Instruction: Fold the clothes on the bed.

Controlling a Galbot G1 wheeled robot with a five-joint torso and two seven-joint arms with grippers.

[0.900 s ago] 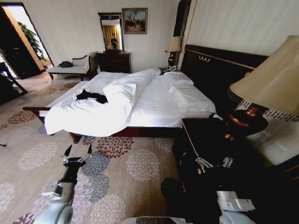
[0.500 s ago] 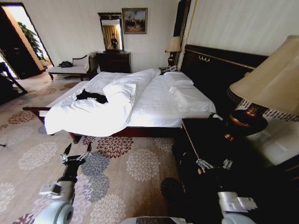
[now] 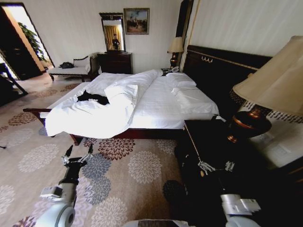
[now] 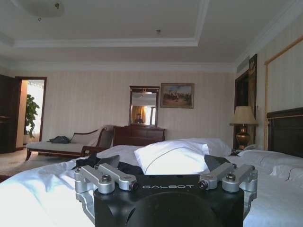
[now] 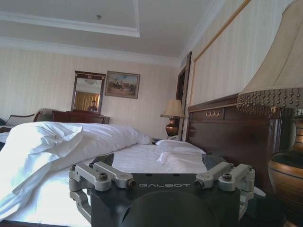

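My left gripper [image 3: 78,153] and right gripper [image 3: 216,165] hang spread apart, the black T-shirt [image 3: 93,98] lying on the bed [image 3: 161,106] well ahead.

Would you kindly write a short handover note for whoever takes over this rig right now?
Left gripper: open, empty, held above bed height over the carpet, short of the bed.
Right gripper: open, empty, held above the height of the dark nightstand's top.
T-shirt: black, crumpled on the white duvet near the bed's foot end, on the side far from the robot.
Done: nothing yet; the T-shirt is unfolded and untouched.
Left: get within reach of the T-shirt, spread it flat, fold it.
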